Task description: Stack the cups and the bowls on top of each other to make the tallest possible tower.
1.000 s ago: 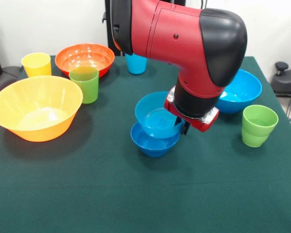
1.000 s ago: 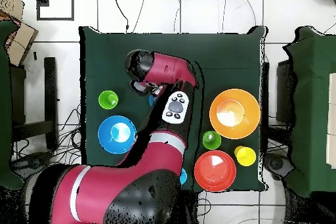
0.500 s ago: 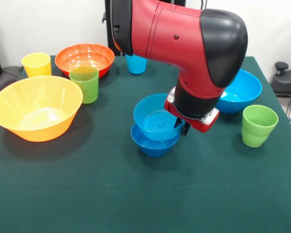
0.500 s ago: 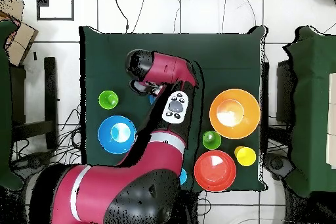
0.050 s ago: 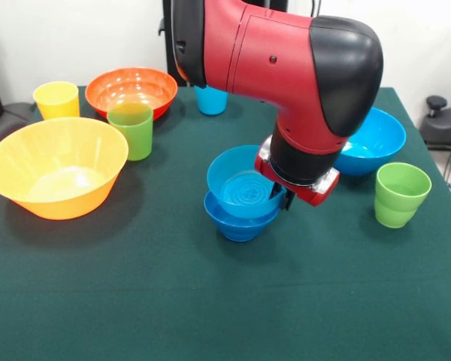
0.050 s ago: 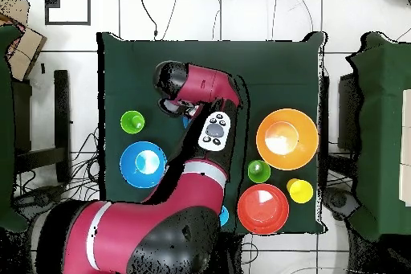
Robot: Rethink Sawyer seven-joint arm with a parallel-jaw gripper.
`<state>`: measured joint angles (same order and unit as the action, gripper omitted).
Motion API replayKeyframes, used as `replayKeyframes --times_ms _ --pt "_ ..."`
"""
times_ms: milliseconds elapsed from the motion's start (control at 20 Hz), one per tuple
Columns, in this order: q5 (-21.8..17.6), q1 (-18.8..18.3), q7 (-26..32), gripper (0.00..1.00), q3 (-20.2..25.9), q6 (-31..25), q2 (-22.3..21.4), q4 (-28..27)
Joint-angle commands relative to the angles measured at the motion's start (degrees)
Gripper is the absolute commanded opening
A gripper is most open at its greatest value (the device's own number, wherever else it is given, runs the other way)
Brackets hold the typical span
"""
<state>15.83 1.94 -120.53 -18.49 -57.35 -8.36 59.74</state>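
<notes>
Right now the gripper (image 5: 284,197) pinches the right rim of the medium light blue bowl (image 5: 243,188), which sits a bit tilted inside the small dark blue bowl (image 5: 239,219) right under it, near the middle of the green table (image 5: 173,301).

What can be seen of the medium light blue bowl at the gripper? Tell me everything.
The medium light blue bowl is glossy, flared plastic with concentric rings moulded in its floor. It sits tilted, mouth leaning toward the camera, nested into the small dark blue bowl near the middle of the green table. The gripper pinches its right rim. The overhead view hides the bowl under the arm.
</notes>
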Motion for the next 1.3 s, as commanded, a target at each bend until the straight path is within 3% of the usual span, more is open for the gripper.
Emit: replayKeyframes --times_ms 50,1300 --pt "0.0 -2.0 -4.6 0.00 5.9 0.2 0.5 -0.6" --pt "0.4 -1.9 -4.5 0.00 6.8 -0.3 -0.2 0.0"
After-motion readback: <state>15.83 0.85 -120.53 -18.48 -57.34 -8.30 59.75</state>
